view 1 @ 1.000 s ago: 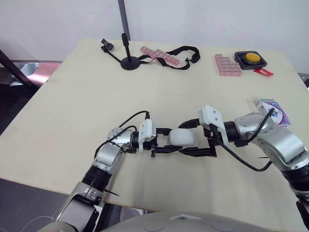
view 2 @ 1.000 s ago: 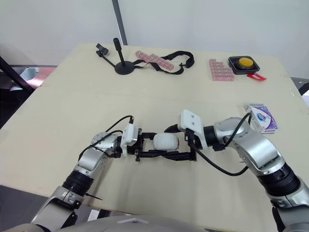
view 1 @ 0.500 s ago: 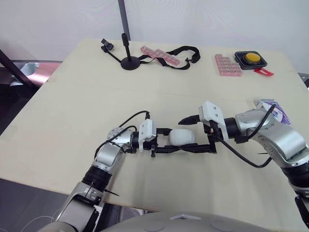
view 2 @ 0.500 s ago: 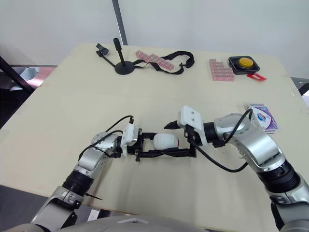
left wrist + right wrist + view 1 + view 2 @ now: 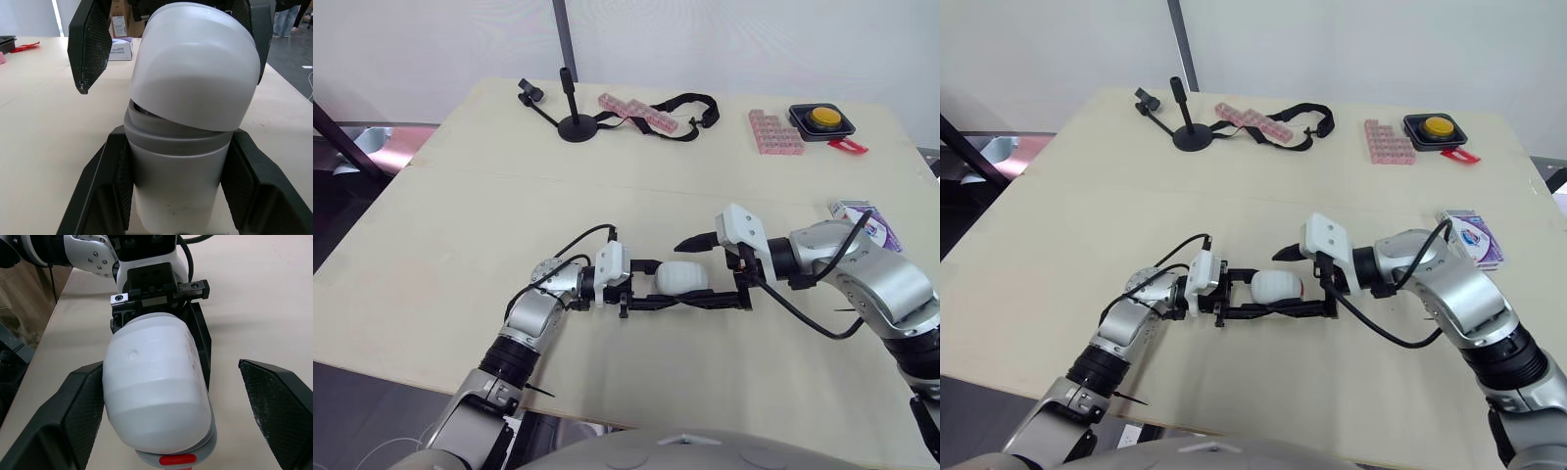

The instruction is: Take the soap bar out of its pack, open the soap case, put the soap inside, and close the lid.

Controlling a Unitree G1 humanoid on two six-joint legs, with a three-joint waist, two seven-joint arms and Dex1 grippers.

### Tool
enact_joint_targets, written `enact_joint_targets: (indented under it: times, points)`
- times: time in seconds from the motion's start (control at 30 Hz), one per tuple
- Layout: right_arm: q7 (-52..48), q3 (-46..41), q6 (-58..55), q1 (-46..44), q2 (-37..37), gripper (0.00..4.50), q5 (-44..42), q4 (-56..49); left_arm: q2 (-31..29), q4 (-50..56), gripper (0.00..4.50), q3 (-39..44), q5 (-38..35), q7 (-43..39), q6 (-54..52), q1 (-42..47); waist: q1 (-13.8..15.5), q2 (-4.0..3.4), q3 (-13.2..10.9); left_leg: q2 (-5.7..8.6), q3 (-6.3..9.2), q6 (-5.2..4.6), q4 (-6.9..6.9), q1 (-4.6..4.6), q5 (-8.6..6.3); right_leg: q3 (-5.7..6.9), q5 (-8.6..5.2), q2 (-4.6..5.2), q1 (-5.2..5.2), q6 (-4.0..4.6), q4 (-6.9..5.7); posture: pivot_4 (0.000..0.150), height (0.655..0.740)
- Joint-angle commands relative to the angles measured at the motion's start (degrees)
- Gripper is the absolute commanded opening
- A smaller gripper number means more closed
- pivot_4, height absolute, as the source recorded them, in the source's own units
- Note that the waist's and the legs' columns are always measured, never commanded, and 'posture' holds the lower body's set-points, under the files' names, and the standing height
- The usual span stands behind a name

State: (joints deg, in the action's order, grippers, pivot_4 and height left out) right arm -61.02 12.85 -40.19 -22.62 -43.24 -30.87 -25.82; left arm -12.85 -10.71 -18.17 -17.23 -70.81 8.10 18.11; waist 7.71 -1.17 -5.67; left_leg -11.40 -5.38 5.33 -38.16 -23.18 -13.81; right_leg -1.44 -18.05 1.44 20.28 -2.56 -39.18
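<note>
Soap case [image 5: 681, 278], lid [image 5: 195, 63] ajar, near front of tabletop [image 5: 509, 196].
Clamped at base [image 5: 176, 186] by left claw [image 5: 176, 144]; straddled by right claw [image 5: 170, 365], spread wide, gripping nothing. Best: hold base firm, close on lid sides, hinge open gently.

The left arm reaches in from the near left, forearm angled right. The left gripper [image 5: 658, 285] points right, its two black fingers [image 5: 105, 193] clamped on the sides of the white soap case [image 5: 681, 278]. The right arm comes in from the right with the elbow bent and the forearm pointing left, so the grippers meet tip to tip. The right gripper [image 5: 693, 275] is spread wide, one finger held clear on the case's far side, the other close along its near side.
</note>
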Motion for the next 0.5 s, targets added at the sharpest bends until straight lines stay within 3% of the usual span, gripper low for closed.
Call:
enact_joint_targets:
  times: [0.03,0.5]
  points:
    - [-0.36,-2.14,0.05,-1.38,-0.52,4.46,-1.16,-1.65,-0.36,0.95,1.89,-0.39,0.11,-0.23,-0.08,-0.07,-0.01,0.00,0.00,0.00,0.00,0.00,0.00,0.00,0.00,0.01,0.00,0.00,0.00,0.00,0.00,0.150,0.7400]
    - [-0.47,-2.64,-1.16,-1.99,-0.30,4.46,-1.95,-1.55,-0.38,1.01,1.89,-0.53,0.23,-0.37,-0.09,0.01,0.01,0.00,0.00,0.00,0.00,0.00,0.00,0.00,0.00,0.00,0.00,0.00,0.01,0.00,-0.01,0.150,0.7400]
